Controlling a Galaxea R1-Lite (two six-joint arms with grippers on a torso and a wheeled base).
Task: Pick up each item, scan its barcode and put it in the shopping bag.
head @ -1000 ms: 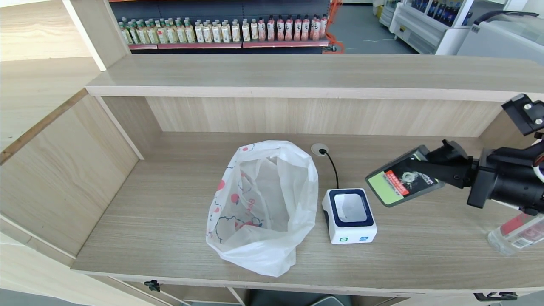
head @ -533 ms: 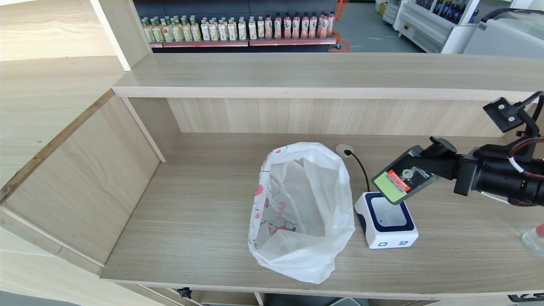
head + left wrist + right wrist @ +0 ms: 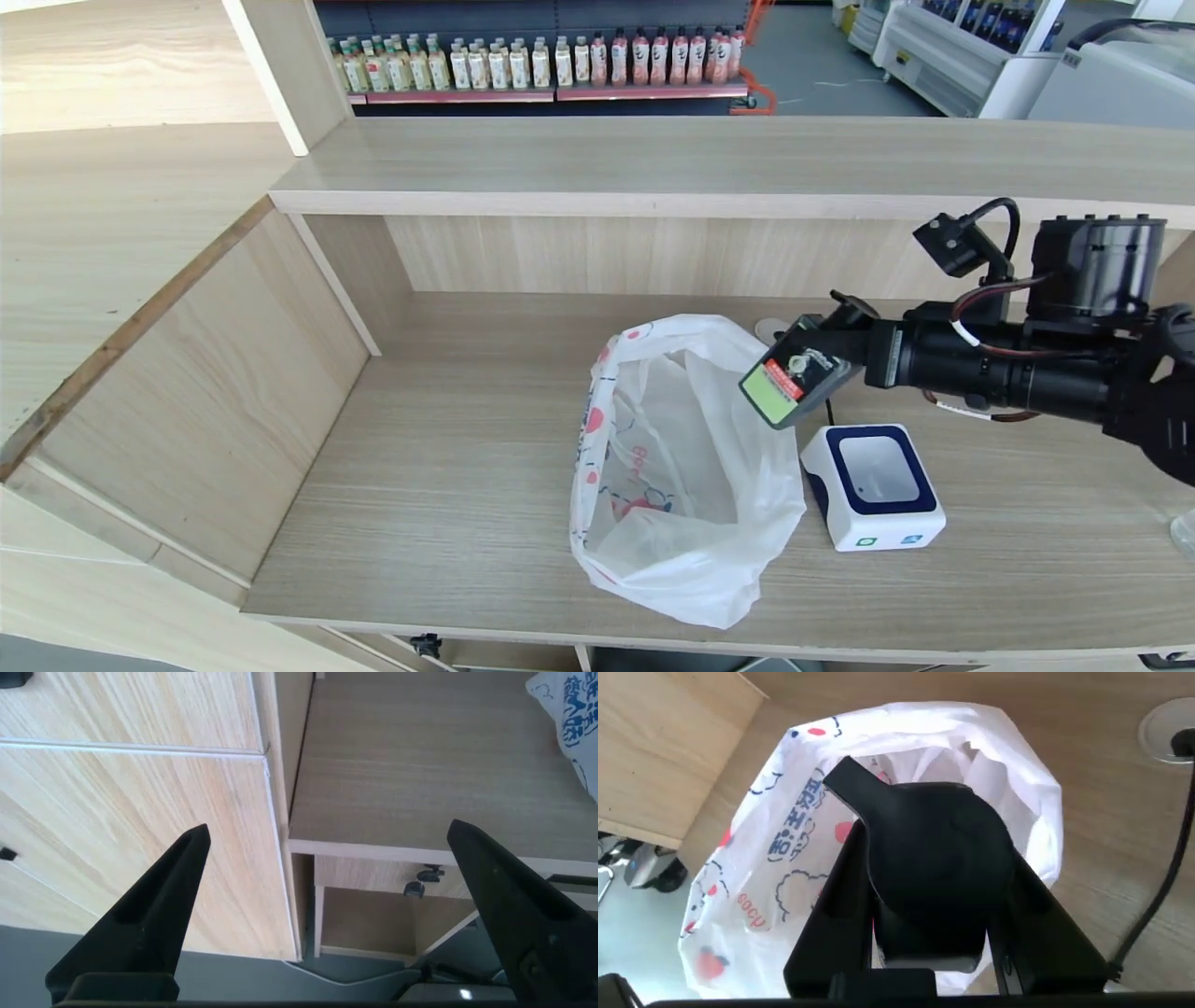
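Note:
My right gripper is shut on a dark packet with a green and red label. It holds the packet in the air over the right rim of the white shopping bag, which stands open on the counter. In the right wrist view the dark packet sits between the fingers, straight above the bag's mouth. The white and blue scanner stands just right of the bag. My left gripper is open, off the counter's front edge near its left corner.
A black cable runs from the scanner to a round hole in the counter behind it. A clear bottle lies at the far right. A raised shelf and a side wall bound the counter.
The right gripper has carried the packet left, from right of the scanner to over the bag's rim. The head camera has panned, shifting the whole scene to the right.

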